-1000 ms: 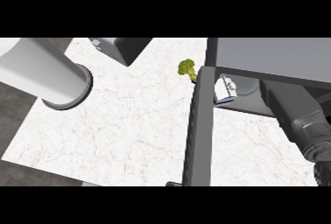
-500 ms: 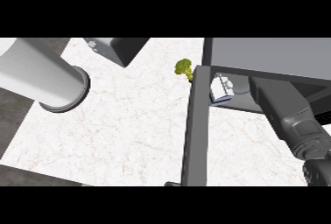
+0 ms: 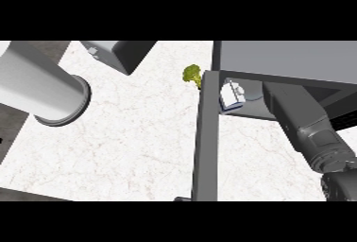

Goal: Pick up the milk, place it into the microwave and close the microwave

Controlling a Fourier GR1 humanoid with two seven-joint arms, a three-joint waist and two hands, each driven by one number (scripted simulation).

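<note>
- the microwave [image 3: 286, 59] stands at the table's [image 3: 132, 142] far right, a grey box with its dark inside showing below its top face.
- the microwave door [image 3: 206, 151] is open. it is seen edge-on as a long dark grey bar running from the microwave's left corner down to the view's lower edge.
- the milk [image 3: 232, 94], a small white carton with bluish sides, sits inside the microwave at the left of the opening, just beside the top of the door. it looks slightly tilted in this steep view.
- the right forearm [image 3: 307, 127] comes up from the lower right corner and reaches into the microwave, and its far end lies just to the right of the milk.
- the right hand is hidden in the dark inside, so it cannot be told whether its fingers are apart, together or clamped on the milk, or whether they touch it at all.
- an object standing on the table fills the upper left as a wide pale grey cylinder with a rimmed end, well apart from the microwave. the left hand and its fingers do not show, so their state cannot be told either.
- a piece of broccoli [image 3: 192, 75] lies on the table just left of the door's far end, near the microwave's corner.
- a grey box [image 3: 118, 54] stands at the far edge of the table, between the pale grey cylinder and the broccoli.
</note>
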